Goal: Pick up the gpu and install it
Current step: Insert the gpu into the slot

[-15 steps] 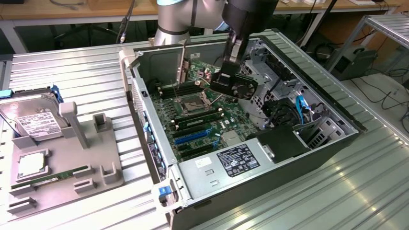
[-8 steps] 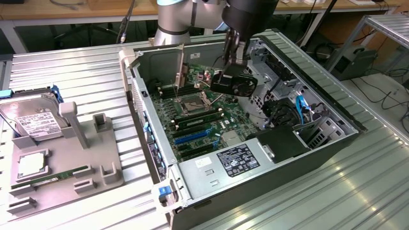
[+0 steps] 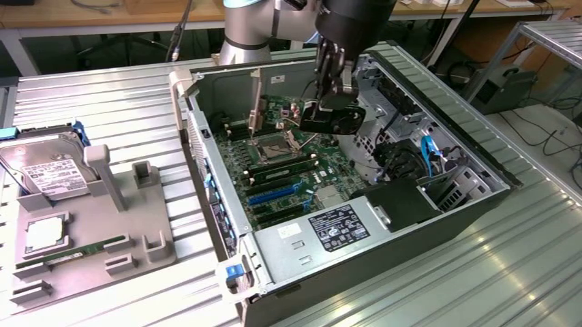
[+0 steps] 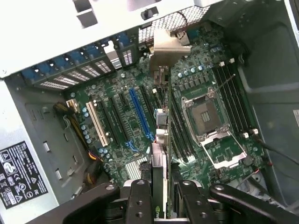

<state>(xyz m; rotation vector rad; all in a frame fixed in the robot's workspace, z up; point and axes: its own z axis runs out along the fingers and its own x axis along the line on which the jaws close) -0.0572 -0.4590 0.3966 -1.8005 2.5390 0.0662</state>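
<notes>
The gpu (image 4: pixel 160 154) is seen edge-on in the wrist view, a thin dark card running from my fingers out to its silver end bracket (image 4: pixel 170 44) near the case's rear slot openings. My gripper (image 4: pixel 161 189) is shut on the card's near end, one finger (image 4: pixel 140 200) on each side. The card hangs over the motherboard between the long blue slot (image 4: pixel 140 116) and the CPU socket (image 4: pixel 205 116); whether it touches a slot I cannot tell. In the exterior view my gripper (image 3: pixel 329 88) reaches down inside the open computer case (image 3: pixel 437 102), with the bracket (image 3: pixel 255 95) upright by the rear wall.
A grey fixture (image 3: pixel 136 238) on the exterior view's left carries a silver hard drive (image 3: pixel 50 170) and a green memory stick (image 3: pixel 73 252). The power supply (image 3: pixel 337 228), drive cage and cables (image 3: pixel 427 153) crowd the case. Case walls close in on all sides.
</notes>
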